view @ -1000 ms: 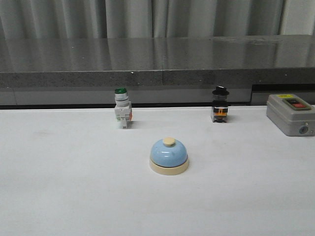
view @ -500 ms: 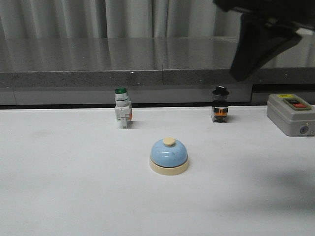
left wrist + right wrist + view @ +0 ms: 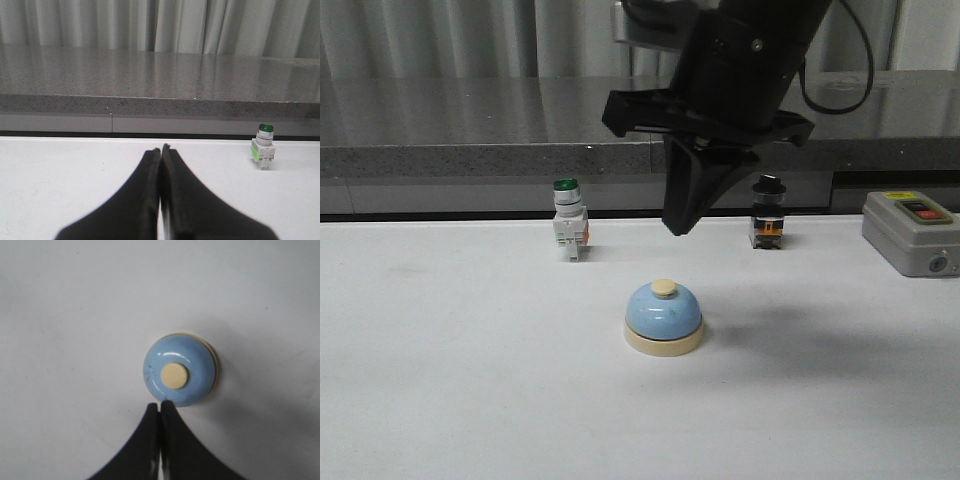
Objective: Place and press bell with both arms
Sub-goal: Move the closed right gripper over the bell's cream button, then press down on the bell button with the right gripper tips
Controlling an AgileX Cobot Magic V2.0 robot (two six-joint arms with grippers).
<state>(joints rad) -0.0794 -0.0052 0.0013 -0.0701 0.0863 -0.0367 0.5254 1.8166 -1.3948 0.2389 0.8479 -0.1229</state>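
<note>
We see the right gripper (image 3: 678, 228) hanging above the bell (image 3: 663, 317), its two fingers pressed together into one point, clenched on nothing and clear of the bell's button (image 3: 174, 375). The bell sits on the white counter (image 3: 460, 380) near its middle, well away from every edge. Our left gripper (image 3: 161, 150) is likewise closed and empty, low over the counter, facing the back edge, where the green switch (image 3: 263, 152) stands. The black switch (image 3: 767, 215) stands along that same edge.

Front view faces forward across the table (image 3: 440, 400); right wrist looks straight down on the shared bell (image 3: 663, 316).
</note>
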